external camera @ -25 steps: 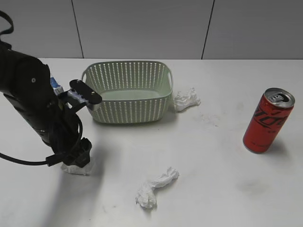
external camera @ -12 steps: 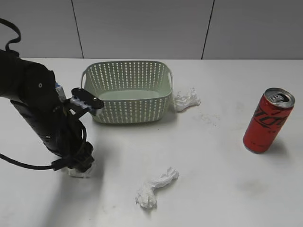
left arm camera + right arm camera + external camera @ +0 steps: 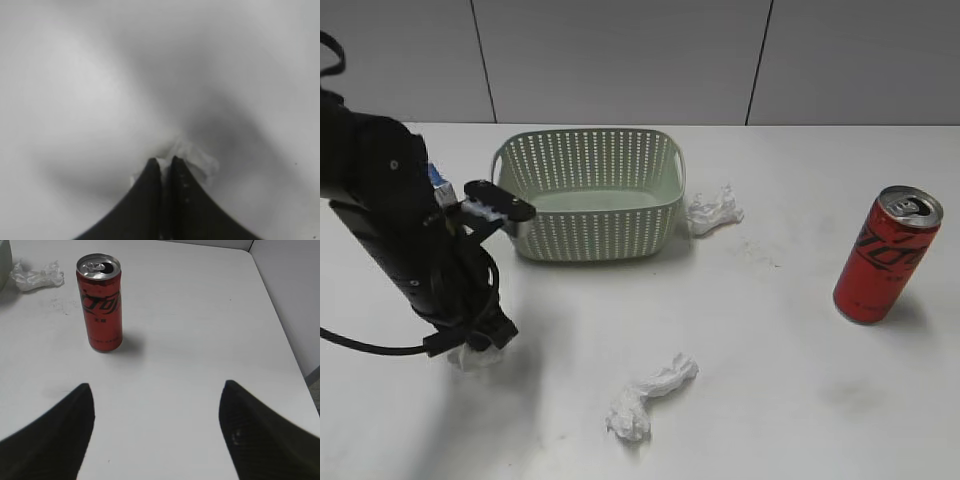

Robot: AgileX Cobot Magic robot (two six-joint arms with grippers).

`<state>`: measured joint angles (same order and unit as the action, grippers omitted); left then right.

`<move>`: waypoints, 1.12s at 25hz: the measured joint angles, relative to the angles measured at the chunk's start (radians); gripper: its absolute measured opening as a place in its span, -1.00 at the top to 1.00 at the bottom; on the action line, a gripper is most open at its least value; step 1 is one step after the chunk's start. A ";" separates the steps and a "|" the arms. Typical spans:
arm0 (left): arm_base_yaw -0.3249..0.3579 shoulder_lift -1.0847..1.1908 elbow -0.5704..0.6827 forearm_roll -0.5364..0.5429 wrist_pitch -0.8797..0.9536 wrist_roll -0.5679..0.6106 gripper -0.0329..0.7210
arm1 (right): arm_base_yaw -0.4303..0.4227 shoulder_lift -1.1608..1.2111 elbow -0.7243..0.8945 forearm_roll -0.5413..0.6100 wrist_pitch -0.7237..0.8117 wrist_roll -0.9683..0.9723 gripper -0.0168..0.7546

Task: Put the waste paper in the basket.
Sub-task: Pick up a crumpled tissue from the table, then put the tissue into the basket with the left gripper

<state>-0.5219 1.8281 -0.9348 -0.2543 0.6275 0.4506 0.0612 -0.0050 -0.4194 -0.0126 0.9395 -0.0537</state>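
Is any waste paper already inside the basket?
No: the basket interior shows only its bare floor in the exterior view.

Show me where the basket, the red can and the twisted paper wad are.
basket (image 3: 590,232), exterior view, front wall.
red can (image 3: 880,265), exterior view, middle of its side.
twisted paper wad (image 3: 648,393), exterior view, middle of the wad.
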 joint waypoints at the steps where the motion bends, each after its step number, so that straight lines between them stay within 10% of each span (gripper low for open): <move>1: 0.000 -0.018 0.000 -0.001 0.000 0.000 0.89 | 0.000 0.000 0.000 0.000 0.000 0.000 -0.57; 13: 0.000 -0.239 -0.097 -0.004 -0.144 0.000 0.90 | 0.000 0.000 0.000 0.000 0.000 0.000 -0.57; 28: 0.000 0.119 -0.410 -0.006 -0.422 0.000 0.68 | 0.000 0.000 0.000 0.000 0.000 0.000 -0.57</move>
<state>-0.5219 1.9467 -1.3448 -0.2607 0.2057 0.4506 0.0612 -0.0050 -0.4194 -0.0126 0.9395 -0.0537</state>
